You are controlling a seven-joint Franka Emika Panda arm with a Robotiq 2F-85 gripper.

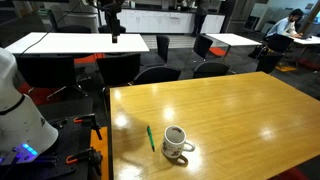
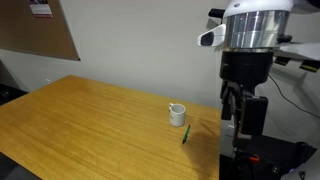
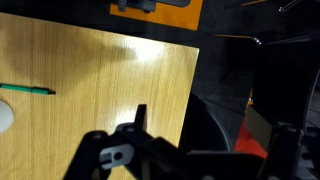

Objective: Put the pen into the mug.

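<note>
While the pincer [image 2: 241,118] gapes empty, green pen [image 1: 151,137] beside white mug [image 1: 176,143] — glossy wooden table [image 1: 240,105], black chairs [image 1: 150,72] behind.

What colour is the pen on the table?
Green. The pen shows best in the wrist view.

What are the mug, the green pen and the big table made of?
The mug looks like white glazed ceramic: smooth and a bit shiny. The pen is probably plastic, plain even green, though too small to be sure. The table looks like varnished wood or wood-look laminate: grain lines and bright light glare.
</note>
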